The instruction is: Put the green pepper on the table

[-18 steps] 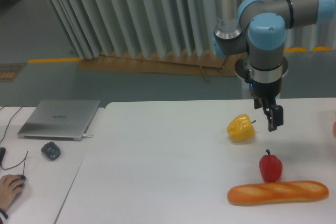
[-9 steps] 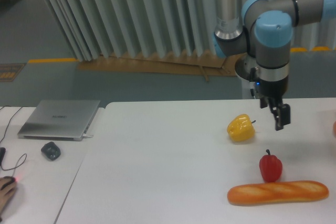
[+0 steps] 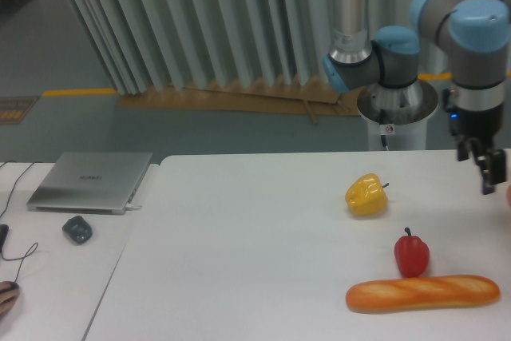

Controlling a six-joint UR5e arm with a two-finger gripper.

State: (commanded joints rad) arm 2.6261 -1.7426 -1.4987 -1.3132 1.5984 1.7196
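On the far left, a closed laptop (image 3: 89, 181) and a dark mouse (image 3: 77, 230) are seen on the adjoining desk, with part of a hand (image 3: 6, 295) at the bottom edge; these lie well apart from the work area. The white table (image 3: 239, 261) fills the middle of the view. Toward its right, a yellow pepper (image 3: 366, 195) is found, and nearer the front a red pepper (image 3: 411, 254) stands just behind a long bread loaf (image 3: 422, 293).

The green pepper is not visible anywhere in the view, so its place cannot be told; it is probably beyond the right edge of the view, toward which the arm is reaching. Such a pepper is judged to be light, firm yet hollow, and glossy enough to slip, so it is best taken across its broad body between lobes, with moderate pressure.

At the far right, the gripper (image 3: 487, 170) hangs above the table's edge, and nothing is seen held in it. Its fingers are parted. The yellow pepper, red pepper and loaf occupy the right part of the table; the bare middle is judged free for setting down.
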